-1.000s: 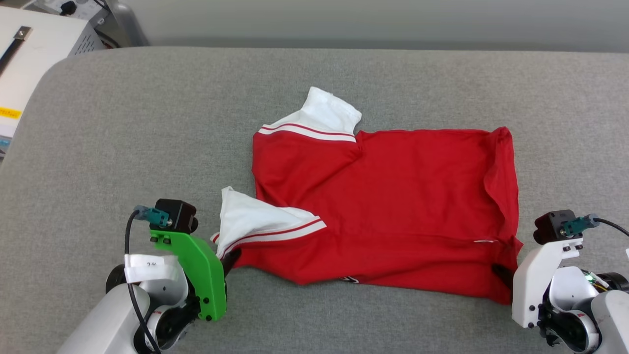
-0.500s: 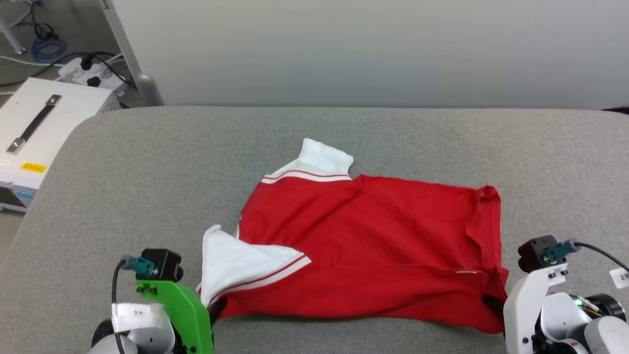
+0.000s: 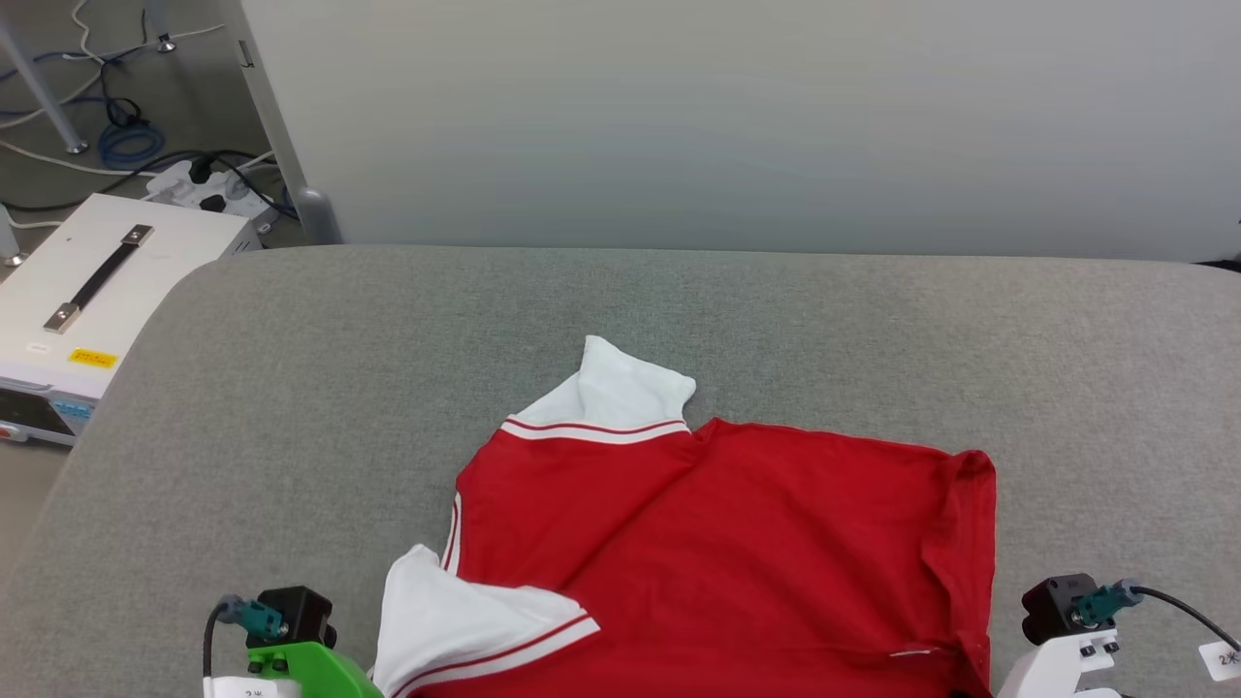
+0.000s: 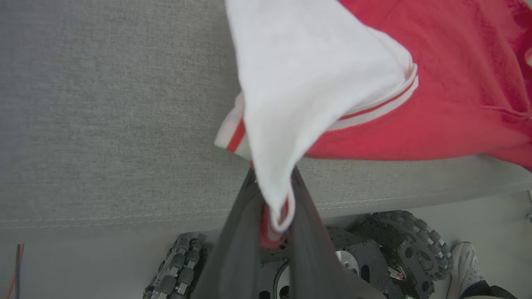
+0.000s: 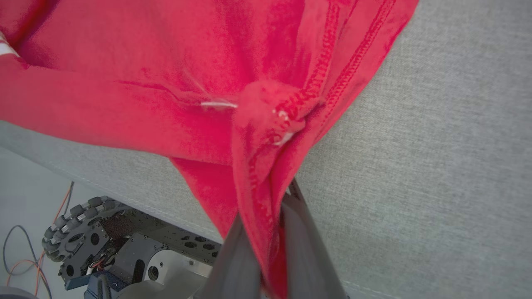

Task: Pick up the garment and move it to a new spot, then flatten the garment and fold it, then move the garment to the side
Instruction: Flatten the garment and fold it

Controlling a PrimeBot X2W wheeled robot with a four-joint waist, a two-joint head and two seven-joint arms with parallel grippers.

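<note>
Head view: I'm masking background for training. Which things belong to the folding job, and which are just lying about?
Job: red T-shirt with white sleeves; left gripper and right gripper, both shut on it; grey padded table.
Lying about: white case with black handle; power strip; blue cable coil.

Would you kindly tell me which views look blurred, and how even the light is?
Head view: sharp, evenly lit garment, faint shadows. Left wrist view: left gripper blurred up close, sleeve bright. Right wrist view: right gripper blurred, stitching crisp.
</note>
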